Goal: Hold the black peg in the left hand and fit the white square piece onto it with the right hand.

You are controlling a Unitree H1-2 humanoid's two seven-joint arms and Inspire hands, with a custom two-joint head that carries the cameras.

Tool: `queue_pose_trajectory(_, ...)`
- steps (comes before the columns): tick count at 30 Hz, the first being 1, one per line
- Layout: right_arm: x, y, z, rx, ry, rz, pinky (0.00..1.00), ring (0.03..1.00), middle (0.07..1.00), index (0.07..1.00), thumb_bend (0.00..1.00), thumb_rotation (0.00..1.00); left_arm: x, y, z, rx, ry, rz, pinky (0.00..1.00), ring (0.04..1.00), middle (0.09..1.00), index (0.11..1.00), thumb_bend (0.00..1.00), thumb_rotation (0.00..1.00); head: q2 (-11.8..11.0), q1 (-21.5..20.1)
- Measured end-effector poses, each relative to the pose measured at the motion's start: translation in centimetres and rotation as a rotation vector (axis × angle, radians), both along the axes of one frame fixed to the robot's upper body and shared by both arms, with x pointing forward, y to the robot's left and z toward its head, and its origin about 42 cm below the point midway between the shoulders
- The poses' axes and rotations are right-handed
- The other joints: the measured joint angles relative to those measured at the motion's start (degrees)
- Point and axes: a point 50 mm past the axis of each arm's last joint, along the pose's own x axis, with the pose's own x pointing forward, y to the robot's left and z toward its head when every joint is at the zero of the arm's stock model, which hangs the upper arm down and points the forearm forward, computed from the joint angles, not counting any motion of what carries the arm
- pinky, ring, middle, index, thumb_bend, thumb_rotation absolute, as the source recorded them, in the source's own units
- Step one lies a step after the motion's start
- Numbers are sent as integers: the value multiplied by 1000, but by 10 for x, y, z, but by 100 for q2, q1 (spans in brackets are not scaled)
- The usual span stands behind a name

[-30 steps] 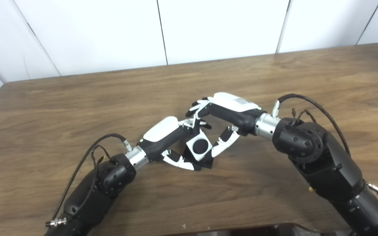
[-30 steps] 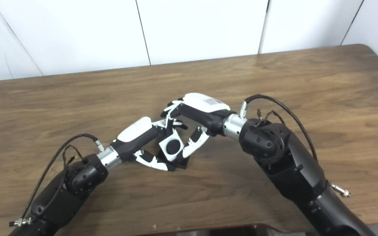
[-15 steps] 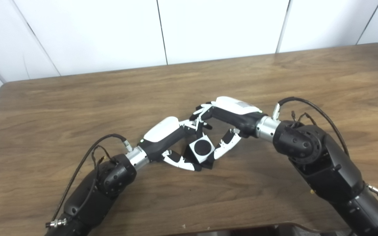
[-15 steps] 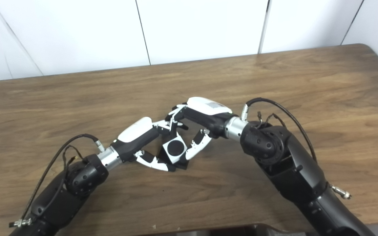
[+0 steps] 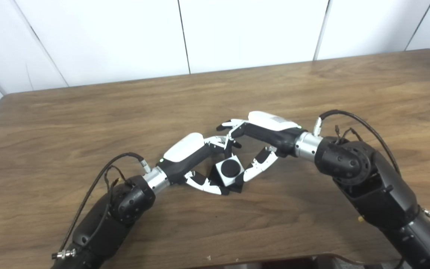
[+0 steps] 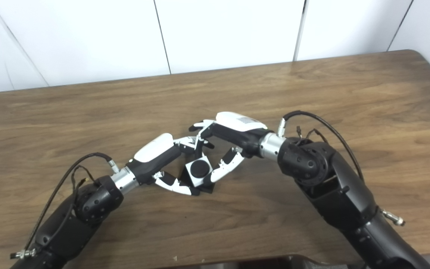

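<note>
Because the black plastic peg point(image 5: 230, 167) has to stay put while something is pushed down over it, I keep my left hand point(image 5: 194, 158) curled around its dark base, thumb below and fingers above, low over the brown wooden table point(image 5: 88, 119). The white square plastic piece point(image 5: 229, 171) sits between my two hands, just off my left fingertips, with the round black top of the peg showing through its middle hole, so I judge it already seated, or very nearly. It faces up toward my head, which lets me check the fit.

My right hand point(image 5: 259, 144) comes in from the opposite side so the two grips do not crowd each other. Its thumb rests against the near right edge of the white piece and its fingers arch over the far side, close to my left fingers. Whether those fingers press the piece or merely hover beside it, I cannot tell; they look loosely spread rather than clenched.
</note>
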Motion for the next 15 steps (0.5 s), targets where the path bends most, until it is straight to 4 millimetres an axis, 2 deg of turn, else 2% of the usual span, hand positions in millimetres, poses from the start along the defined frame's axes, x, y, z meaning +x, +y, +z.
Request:
queue_pose_trajectory(7, 0, -1, -1, 0, -1, -2, 920, 977, 1000, 992, 998, 433, 0, 0, 0, 1, -3, -2, 796, 883, 843, 492, 521, 77, 0, -18)
queue_pose_trajectory(15, 2, -5, -3, 7, 1, -14, 890, 960, 989, 968, 994, 434, 0, 0, 0, 2, -4, -2, 794, 883, 843, 492, 520, 79, -9, -18)
